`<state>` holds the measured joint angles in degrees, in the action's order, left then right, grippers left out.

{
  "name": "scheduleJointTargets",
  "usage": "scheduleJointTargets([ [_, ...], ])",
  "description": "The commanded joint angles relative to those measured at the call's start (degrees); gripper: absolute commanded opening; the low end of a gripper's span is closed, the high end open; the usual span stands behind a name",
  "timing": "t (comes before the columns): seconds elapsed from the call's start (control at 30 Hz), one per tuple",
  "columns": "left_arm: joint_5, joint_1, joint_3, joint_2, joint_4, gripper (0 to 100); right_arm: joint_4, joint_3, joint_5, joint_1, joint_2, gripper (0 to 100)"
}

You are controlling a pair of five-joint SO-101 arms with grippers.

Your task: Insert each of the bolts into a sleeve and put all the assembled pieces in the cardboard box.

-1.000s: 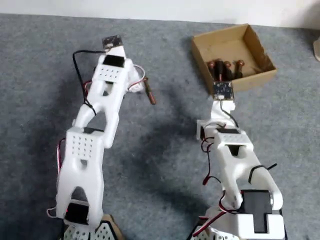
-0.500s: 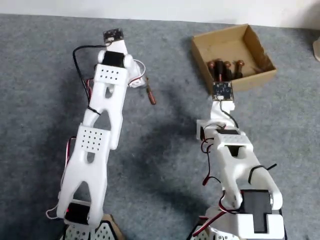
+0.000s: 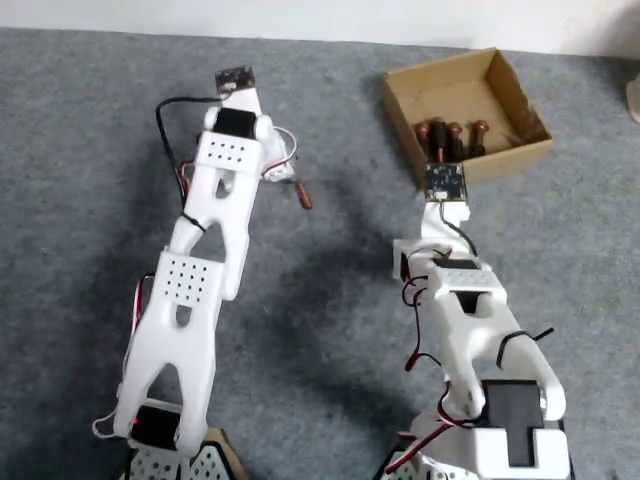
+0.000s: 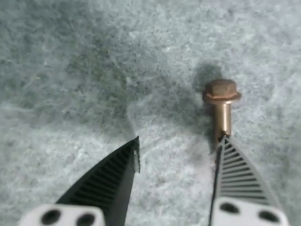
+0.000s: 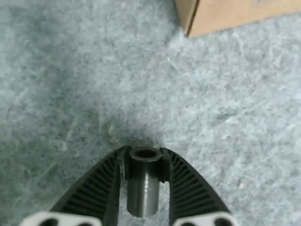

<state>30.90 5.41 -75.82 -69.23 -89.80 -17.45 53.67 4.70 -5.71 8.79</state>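
Note:
A copper-coloured bolt (image 4: pixel 222 101) lies on the grey carpet, its hex head pointing away from my left gripper (image 4: pixel 179 145). That gripper is open, and the bolt's shaft ends right at the tip of one finger (image 4: pixel 225 155), outside the gap. In the high view the bolt (image 3: pixel 302 193) lies just right of the left arm's wrist (image 3: pixel 232 140). My right gripper (image 5: pixel 144 156) is shut on a dark sleeve (image 5: pixel 143 183), held low over the carpet near the cardboard box (image 5: pixel 225 14). The box (image 3: pixel 400 95) holds several assembled copper pieces (image 3: pixel 450 135).
The box stands at the table's back right, just beyond the right arm's wrist (image 3: pixel 445 182). Open carpet lies between the two arms (image 3: pixel 340 270). A pale object (image 3: pixel 633 98) shows at the right edge.
The left arm has barely moved, its wrist still beside the bolt. The bolt and the right arm have not moved.

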Motion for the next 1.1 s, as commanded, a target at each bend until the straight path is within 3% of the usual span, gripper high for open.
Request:
scheduleJointTargets([
  [0.0,-0.62,1.27,1.01,0.92,2.64,25,1.10,-0.31,0.62,0.31,2.07,0.5],
  [0.23,-4.48,1.19,0.92,1.01,2.29,26,1.10,-0.31,0.62,0.31,2.07,0.5],
  [0.63,-4.48,1.01,0.75,1.45,0.44,26,1.10,-0.31,0.62,0.31,1.80,0.5],
  [0.83,-4.66,1.01,-4.62,1.10,-4.13,38,1.10,-0.31,0.62,0.31,1.80,0.5],
  [1.07,-4.66,1.10,-5.58,0.92,-4.48,38,1.10,-0.31,0.62,0.31,1.80,0.5],
])
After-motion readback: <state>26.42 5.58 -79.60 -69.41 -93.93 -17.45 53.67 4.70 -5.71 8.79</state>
